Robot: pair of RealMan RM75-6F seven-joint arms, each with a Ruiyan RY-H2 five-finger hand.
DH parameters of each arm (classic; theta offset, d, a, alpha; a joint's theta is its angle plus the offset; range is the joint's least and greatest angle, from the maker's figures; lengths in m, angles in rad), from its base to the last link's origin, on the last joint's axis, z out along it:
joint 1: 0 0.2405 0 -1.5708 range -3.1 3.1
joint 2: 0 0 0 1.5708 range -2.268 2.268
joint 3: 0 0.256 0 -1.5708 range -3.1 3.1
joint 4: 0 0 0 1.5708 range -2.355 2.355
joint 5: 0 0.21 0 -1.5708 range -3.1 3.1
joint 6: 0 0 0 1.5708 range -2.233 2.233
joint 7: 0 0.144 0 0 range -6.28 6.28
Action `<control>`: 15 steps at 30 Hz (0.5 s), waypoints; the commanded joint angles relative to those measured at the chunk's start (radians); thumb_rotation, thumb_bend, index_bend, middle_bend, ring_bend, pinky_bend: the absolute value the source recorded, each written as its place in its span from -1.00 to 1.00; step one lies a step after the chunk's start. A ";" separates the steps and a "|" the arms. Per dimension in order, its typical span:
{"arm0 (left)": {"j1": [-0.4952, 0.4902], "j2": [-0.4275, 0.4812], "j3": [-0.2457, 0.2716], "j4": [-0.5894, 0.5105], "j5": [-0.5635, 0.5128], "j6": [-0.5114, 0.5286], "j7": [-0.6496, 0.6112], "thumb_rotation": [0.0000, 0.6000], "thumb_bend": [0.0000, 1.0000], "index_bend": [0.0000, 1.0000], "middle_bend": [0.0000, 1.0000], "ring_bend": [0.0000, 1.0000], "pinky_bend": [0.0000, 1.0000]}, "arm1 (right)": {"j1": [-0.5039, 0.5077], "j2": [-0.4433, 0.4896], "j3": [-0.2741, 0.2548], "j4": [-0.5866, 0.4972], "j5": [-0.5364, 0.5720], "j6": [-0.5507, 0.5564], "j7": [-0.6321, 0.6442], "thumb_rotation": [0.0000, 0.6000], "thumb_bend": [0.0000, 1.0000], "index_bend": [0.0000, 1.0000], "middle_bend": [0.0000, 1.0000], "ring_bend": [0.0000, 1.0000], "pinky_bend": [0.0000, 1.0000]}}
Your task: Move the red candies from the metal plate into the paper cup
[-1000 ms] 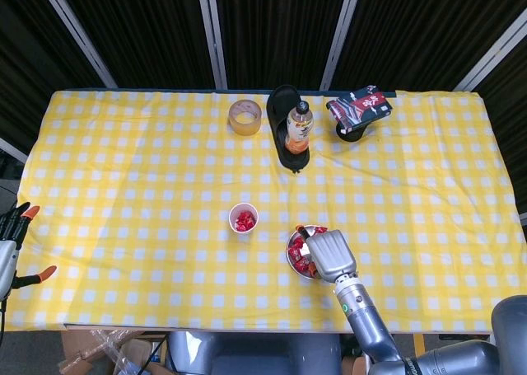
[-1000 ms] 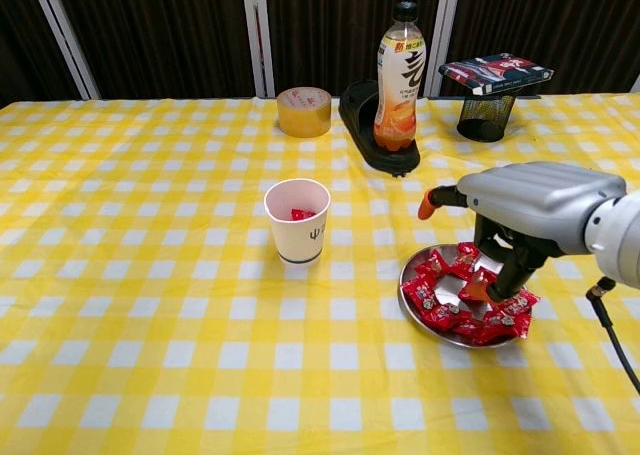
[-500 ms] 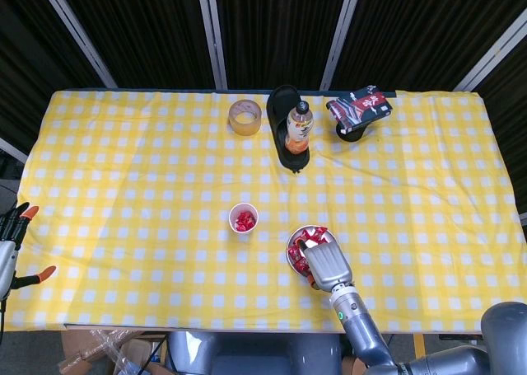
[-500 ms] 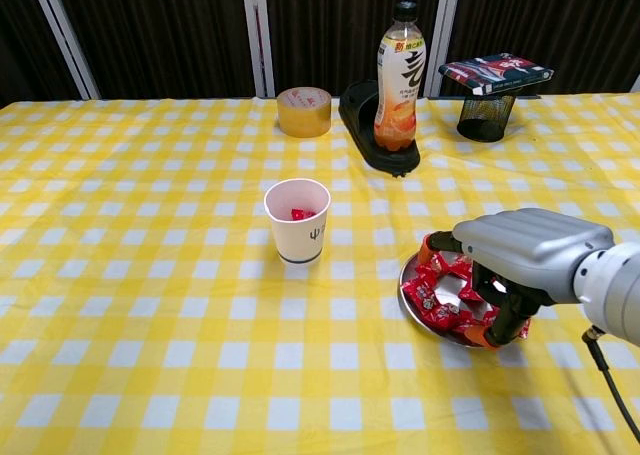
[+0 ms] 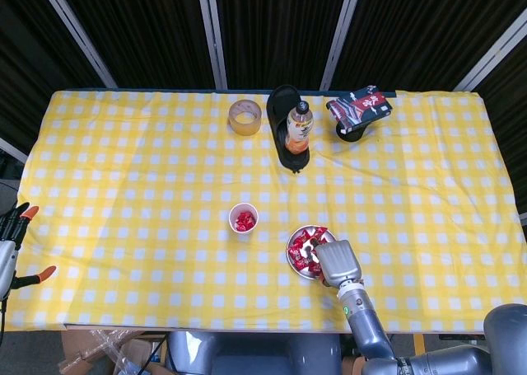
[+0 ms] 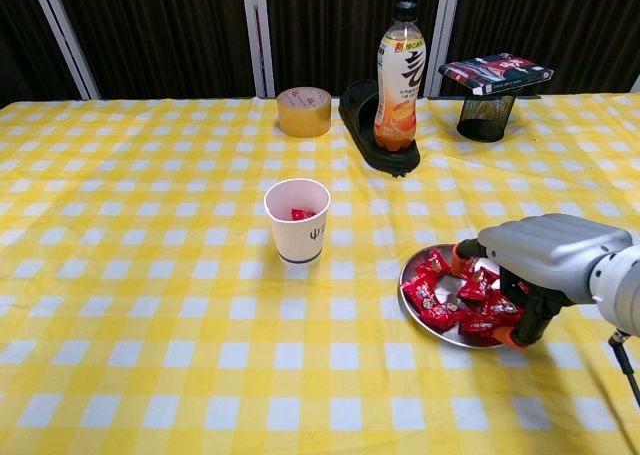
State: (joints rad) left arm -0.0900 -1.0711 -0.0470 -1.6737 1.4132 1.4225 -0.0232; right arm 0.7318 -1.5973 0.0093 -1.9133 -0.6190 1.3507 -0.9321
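Head view: my right hand (image 5: 335, 262) has slid toward the near-right edge of the metal plate (image 5: 292, 258) compared with half a second ago, when it sat squarely over the candies. More of the pile shows now. The red candies (image 5: 302, 245) lie heaped in the plate; a few more are already in the paper cup (image 5: 243, 218), which stands apart to the plate's left. My left hand (image 5: 11, 236) hangs off the table's left edge, fingers spread, holding nothing.

Chest view: right hand (image 6: 540, 265) is lower and further right than a second ago, its fingers (image 6: 521, 327) curled down at the plate's (image 6: 418, 321) right rim among the red candies (image 6: 440, 293). I cannot tell whether a candy is actually pinched; the fingertips are hidden among wrappers. I judge this a pick attempt in progress. Candies are crinkly wrapped pieces, loosely piled. The cup (image 6: 296, 220) stands upright, red visible inside.
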 commanded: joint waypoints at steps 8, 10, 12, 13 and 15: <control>0.001 0.001 0.000 -0.003 -0.004 -0.002 0.002 1.00 -0.91 -1.00 -1.00 -1.00 -1.00 | -0.008 0.002 0.010 0.014 0.013 -0.015 -0.001 1.00 -0.29 -0.36 0.77 0.77 0.79; 0.001 0.001 0.000 -0.003 -0.004 -0.003 0.002 1.00 -0.91 -1.00 -1.00 -1.00 -1.00 | -0.009 0.000 0.011 0.019 0.010 -0.019 0.002 1.00 -0.29 -0.33 0.77 0.77 0.79; 0.001 0.002 0.000 -0.004 -0.004 -0.003 0.001 1.00 -0.91 -1.00 -1.00 -1.00 -1.00 | -0.011 -0.001 0.012 0.023 0.009 -0.022 0.004 1.00 -0.27 -0.31 0.77 0.77 0.79; 0.001 0.002 0.000 -0.004 -0.004 -0.003 0.001 1.00 -0.91 -1.00 -1.00 -1.00 -1.00 | -0.011 -0.003 0.012 0.028 0.010 -0.025 0.005 1.00 -0.25 -0.29 0.77 0.77 0.79; 0.001 0.002 0.000 -0.004 -0.003 -0.002 0.000 1.00 -0.91 -1.00 -1.00 -1.00 -1.00 | -0.012 -0.006 0.013 0.036 0.010 -0.030 0.008 1.00 -0.20 -0.25 0.77 0.77 0.79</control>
State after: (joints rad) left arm -0.0893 -1.0690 -0.0471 -1.6773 1.4105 1.4200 -0.0233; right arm 0.7202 -1.6023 0.0221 -1.8795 -0.6090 1.3223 -0.9256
